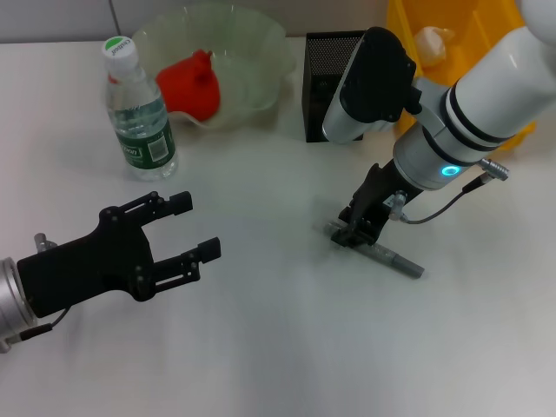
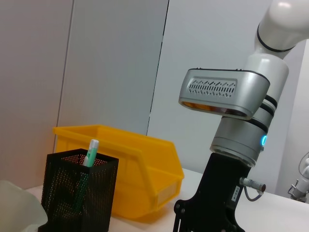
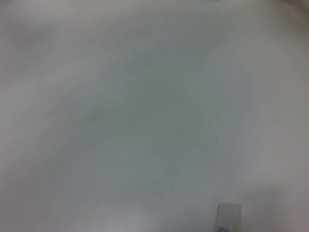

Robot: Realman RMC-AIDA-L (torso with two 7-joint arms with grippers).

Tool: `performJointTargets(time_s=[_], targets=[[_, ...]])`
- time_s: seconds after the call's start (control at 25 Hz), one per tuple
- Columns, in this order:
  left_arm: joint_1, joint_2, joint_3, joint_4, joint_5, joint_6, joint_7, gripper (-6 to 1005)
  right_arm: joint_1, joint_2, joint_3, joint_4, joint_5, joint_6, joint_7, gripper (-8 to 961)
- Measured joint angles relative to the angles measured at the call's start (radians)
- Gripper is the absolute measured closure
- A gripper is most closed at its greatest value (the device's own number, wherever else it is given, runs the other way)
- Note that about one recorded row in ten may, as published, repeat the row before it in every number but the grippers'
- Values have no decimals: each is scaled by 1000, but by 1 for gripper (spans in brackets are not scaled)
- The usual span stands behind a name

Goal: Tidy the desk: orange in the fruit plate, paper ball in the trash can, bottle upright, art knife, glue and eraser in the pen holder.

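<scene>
The grey art knife (image 1: 393, 260) lies flat on the white desk right of centre. My right gripper (image 1: 353, 229) is down over the knife's left end, touching or nearly touching it. My left gripper (image 1: 187, 228) hovers open and empty at the front left. The bottle (image 1: 139, 113) stands upright at the back left. A red-orange fruit (image 1: 193, 82) sits in the translucent fruit plate (image 1: 261, 52). The black mesh pen holder (image 1: 323, 61) (image 2: 79, 193) has a green and white glue stick (image 2: 90, 152) in it. The paper ball (image 1: 432, 43) lies in the yellow trash can (image 1: 473, 26). The eraser is out of view.
The yellow trash can (image 2: 140, 169) stands just behind and right of the pen holder. The right arm's forearm (image 1: 486, 95) reaches over it. The fruit plate's rim (image 2: 19, 208) shows beside the pen holder. The right wrist view holds only blurred desk surface and a small grey piece (image 3: 228, 217).
</scene>
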Motion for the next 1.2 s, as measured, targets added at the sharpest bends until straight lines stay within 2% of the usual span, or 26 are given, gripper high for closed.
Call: performJointTargets(time_s=[0.24,0.76,0.88,0.92,0.96,1.08,1.12,1.2], targets=[[-1,0,0,1,0,0,0,226,1,0,-10,9,-3,1,0,712],[-2,2,0,5,0,4,-1,226,1,-2,11,-16,6,-20,7,794],[-3,2,0,6,0,4,-2,226,-5,-4,91,-61,21,-73,7,801],[-3,2,0,6,0,4,-5,226,-17,-6,171,-110,52,-124,-2,803],[-3,2,0,6,0,4,-5,226,-17,-6,171,-110,52,-124,-2,805],[-4,4,0,7,0,4,-12,226,-53,-9,307,-183,149,-174,-50,810],[-4,4,0,7,0,4,-12,226,-85,-9,413,-219,240,-190,-117,811],[-4,4,0,8,0,4,-12,226,-97,-9,447,-223,276,-192,-148,812]])
